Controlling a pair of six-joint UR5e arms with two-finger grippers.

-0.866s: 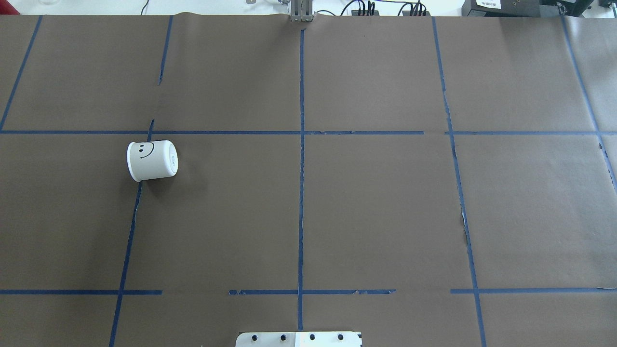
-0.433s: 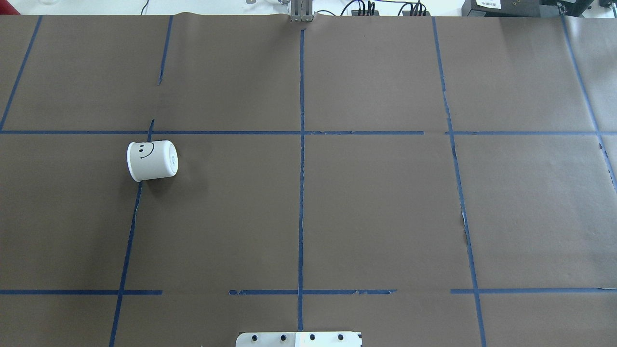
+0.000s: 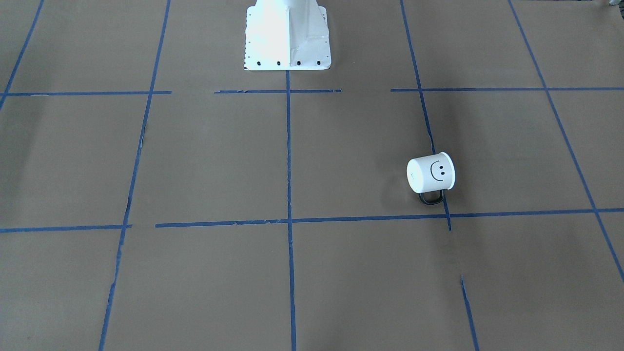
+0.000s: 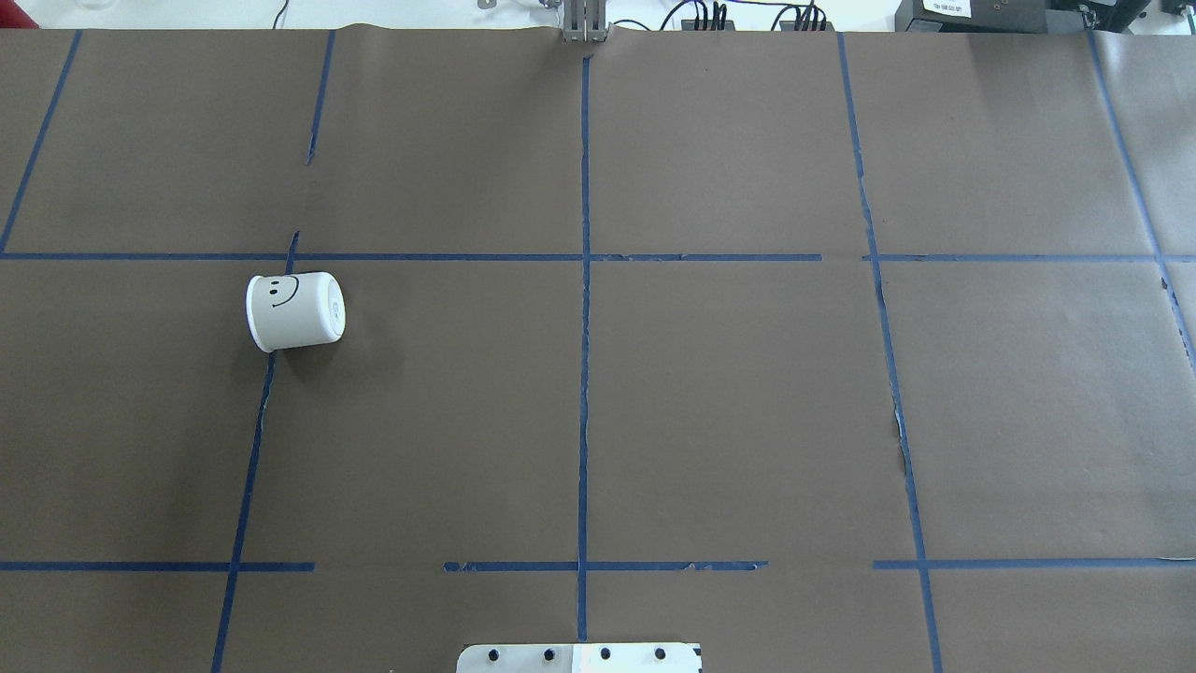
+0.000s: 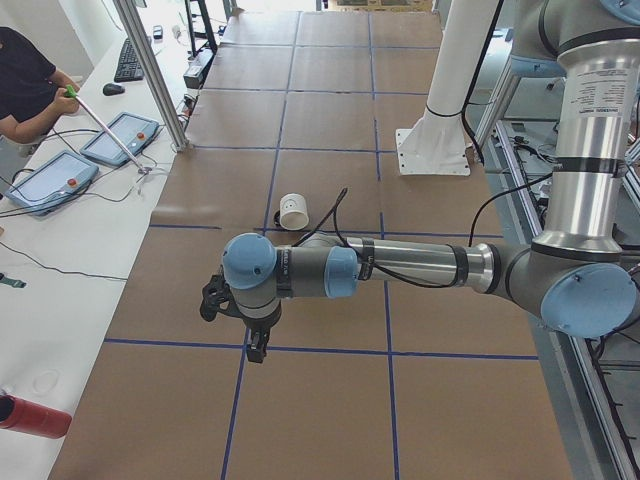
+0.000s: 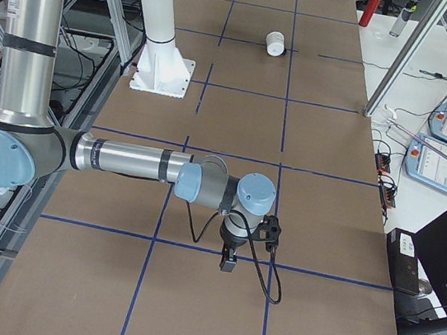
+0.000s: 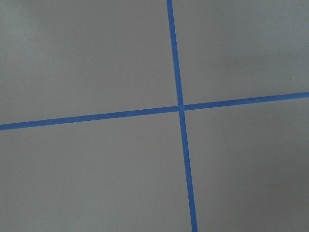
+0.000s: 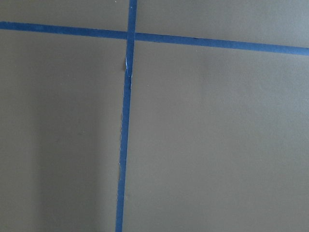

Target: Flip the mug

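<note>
The white mug [image 4: 295, 311] with a black smiley face lies on its side on the brown paper, left of centre in the overhead view. In the front-facing view the mug [image 3: 431, 174] shows its black loop handle [image 3: 431, 197] low against the paper. It also shows in the left view [image 5: 292, 211] and, far off, in the right view [image 6: 274, 43]. My left gripper [image 5: 257, 350] hangs over the table well short of the mug; I cannot tell if it is open. My right gripper [image 6: 228, 261] hangs far from the mug; I cannot tell its state. Both wrist views show only paper and tape.
Blue tape lines [image 4: 584, 280] divide the brown paper into a grid. The white robot base plate [image 3: 287, 34] stands at the table's robot side. Operator tablets [image 5: 45, 180] and a metal post [image 5: 155, 80] stand along the far edge.
</note>
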